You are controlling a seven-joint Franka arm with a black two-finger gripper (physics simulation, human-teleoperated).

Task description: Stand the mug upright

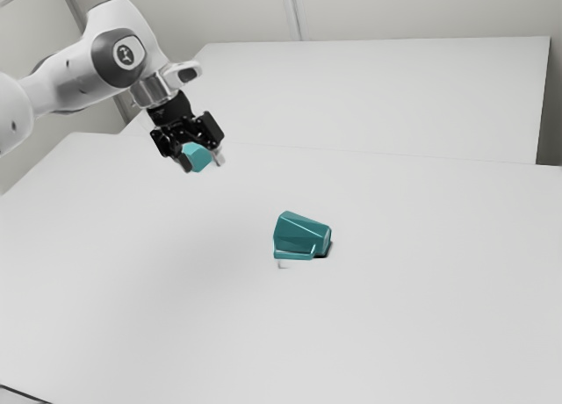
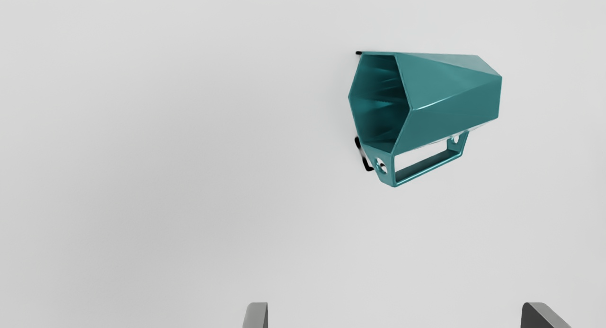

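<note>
arm point(image 1: 66, 81): cut, exterior view's left edge | fingers point(image 2: 256, 316): cut, wrist view's bottom edge | mug point(image 2: 450, 93) underside: hidden

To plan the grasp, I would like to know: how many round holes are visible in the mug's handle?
2: on the handle of the mug, one hole is near the open mouth, the other hole near the base. Some may be hidden.

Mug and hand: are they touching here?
Apart. The exterior view shows it plainly: the hand is up toward that view's left, with white tabletop visible between it and the mug.
</note>
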